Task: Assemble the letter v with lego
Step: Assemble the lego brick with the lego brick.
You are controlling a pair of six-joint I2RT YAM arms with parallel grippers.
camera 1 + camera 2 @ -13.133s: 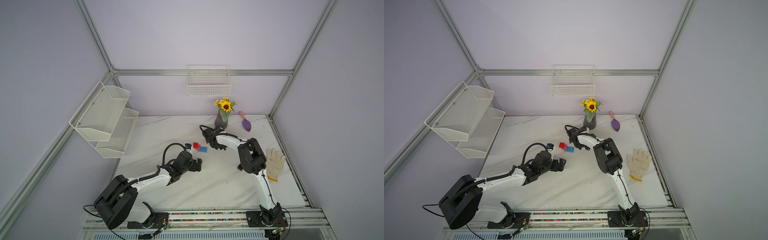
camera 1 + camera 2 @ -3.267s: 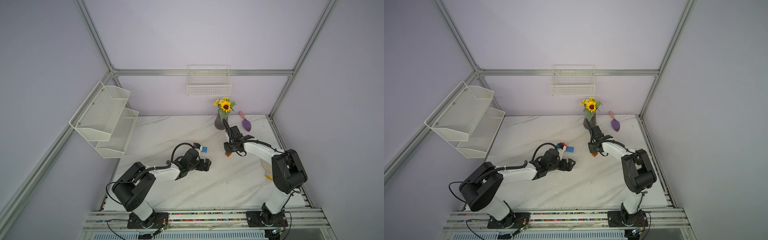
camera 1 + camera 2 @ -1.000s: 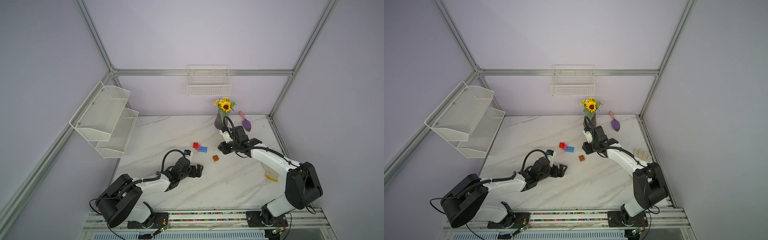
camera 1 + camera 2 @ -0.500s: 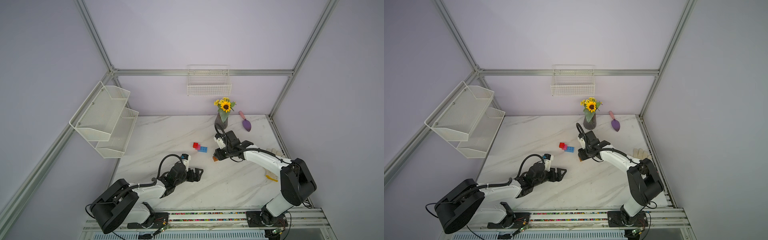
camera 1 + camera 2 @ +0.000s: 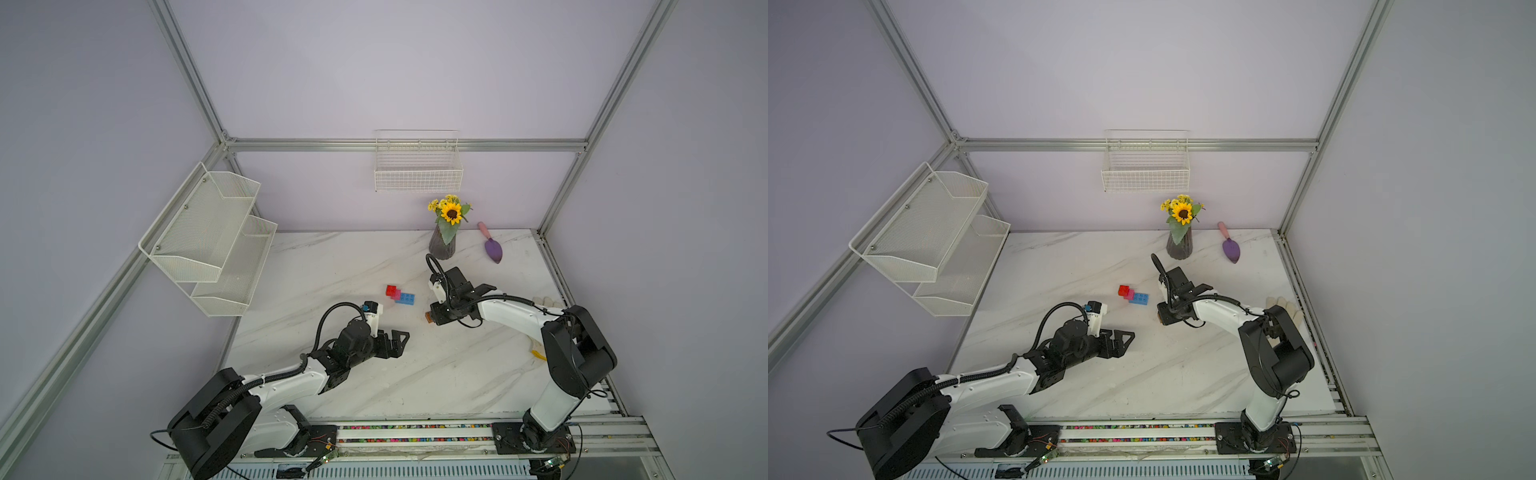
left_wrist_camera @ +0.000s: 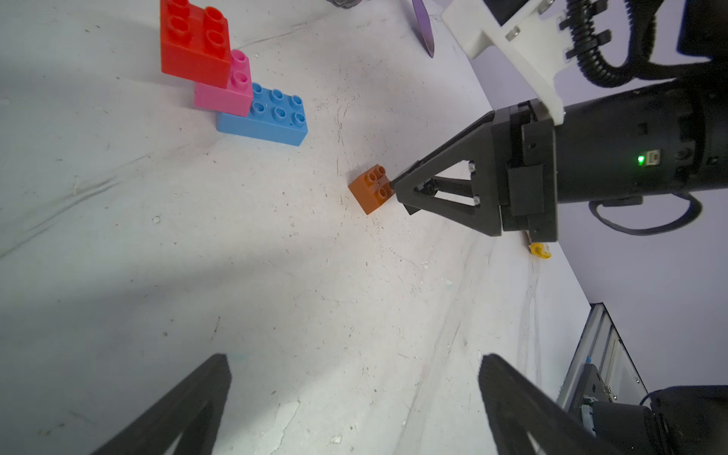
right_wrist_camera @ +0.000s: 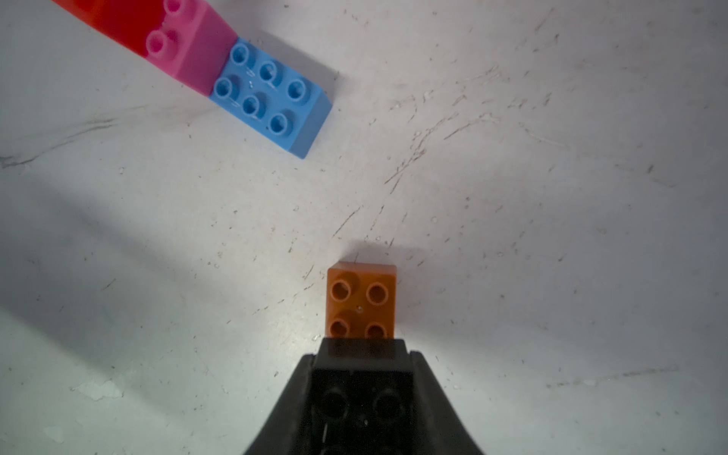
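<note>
Right pincer (image 7: pixel 362 352) is pinched on what looks like the black brick (image 7: pixel 362 380). Dark plastic against dark fingers (image 7: pixel 291 394) makes this hard to judge, but studs show between them in the right wrist view. The front edge of that black brick meets the orange-brown brick (image 7: pixel 360 299), which sits studs-up on the white marbled counter (image 7: pixel 551 197). I cannot tell whether the black one overlaps it or only butts against it. In the left wrist view the right pincer (image 6: pixel 398 188) comes in low and slanted, its tip touching one side of the orange-brown brick (image 6: pixel 370 189). In both top views only a sliver of that brick (image 5: pixel 427 318) (image 5: pixel 1159 318) shows at the pincer's tip. The left pincer (image 5: pixel 401 344) (image 6: pixel 354 358) is spread wide with nothing between its fingers. It hangs low over bare counter, well apart from every brick, and points toward the orange-brown one. Nearer the back wall stands a joined stair of three. The light-blue brick (image 5: pixel 405 298) (image 6: pixel 272 118) lies flat on the counter. The pink brick (image 5: pixel 396 294) (image 6: pixel 226 94) sits on its end toward the left arm's side, and the red brick (image 5: pixel 390 289) (image 6: pixel 193 43) is stepped up and outward on the pink. Six blue studs are left bare on the end nearest the orange-brown brick, which is near the stair but apart from it. At the back of the counter are a vase (image 5: pixel 441 247) holding a sunflower and, beside it, a purple trowel (image 5: pixel 493 250). A pale glove (image 5: pixel 1285 309) lies partly hidden behind the right arm.
</note>
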